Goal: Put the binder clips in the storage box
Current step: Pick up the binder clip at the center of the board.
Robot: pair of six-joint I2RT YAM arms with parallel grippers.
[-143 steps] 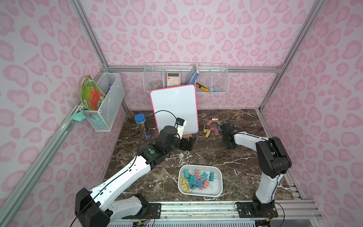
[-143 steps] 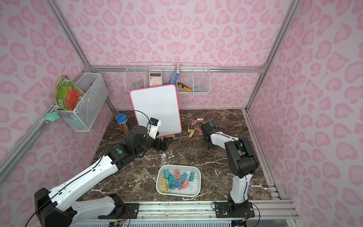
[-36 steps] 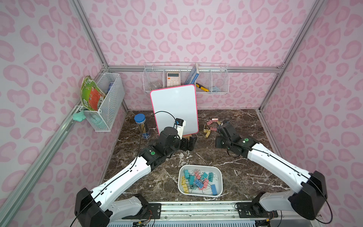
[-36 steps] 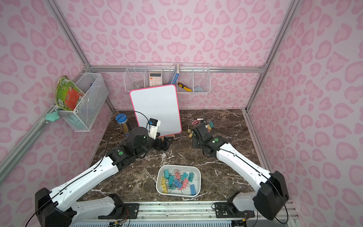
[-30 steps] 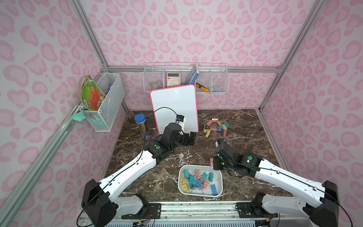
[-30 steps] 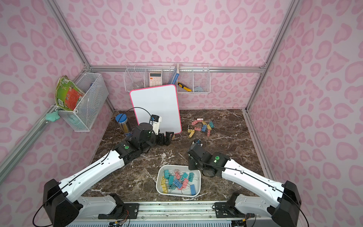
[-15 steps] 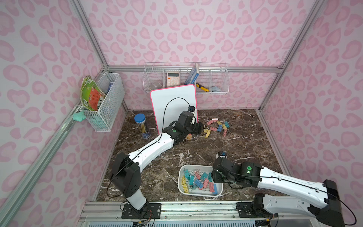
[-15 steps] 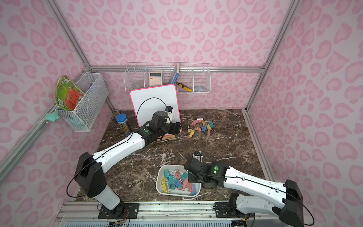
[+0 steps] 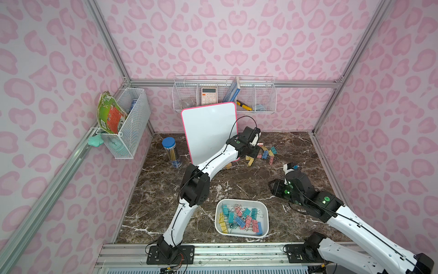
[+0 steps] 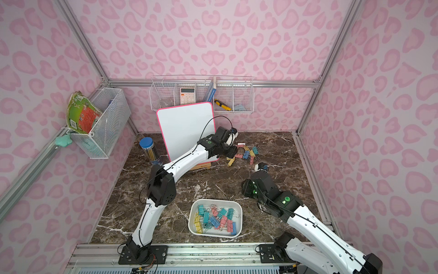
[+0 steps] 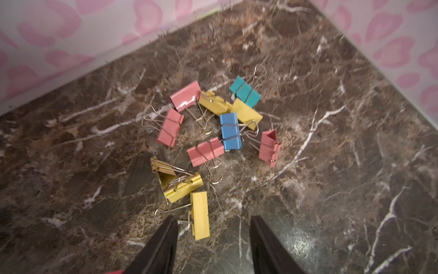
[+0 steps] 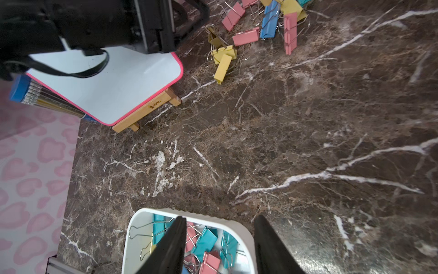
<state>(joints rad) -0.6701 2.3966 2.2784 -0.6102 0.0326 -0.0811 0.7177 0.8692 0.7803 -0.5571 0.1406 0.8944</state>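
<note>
- white plastic, the storage box (image 9: 241, 200): how full is it?
- well filled. a jumbled layer of boxed clips (image 9: 239, 218), teal, pink, yellow and blue, covers most of its floor. it sits at the near edge of the table, between the two arm bases.
- and what is left?
- about eleven loose binder clips (image 11: 213, 128), huddled near the back wall just beside the whiteboard (image 9: 209, 132). i judge the job well past half, not finished.
- the claws?
- the left gripper (image 11: 213, 223) hangs well above the table by that huddle, jaws apart, clamping nothing. a yellow clip (image 11: 200, 218) lies well below its tips, nearer one finger. the right gripper (image 12: 219, 220) hangs above the box's far corner, jaws apart and empty.
- the surface?
- a dark brown marble tabletop (image 9: 237, 182) with white veins, glossy and flat.
- the room?
- pink blotch-patterned walls in an aluminium frame. white wire baskets (image 9: 135, 128) hang on the side and back walls, a calculator (image 9: 209, 95) in one. a tube of pencils (image 9: 171, 151) with a blue cap stands beside the whiteboard, which leans on a small wooden easel (image 12: 147, 111).
</note>
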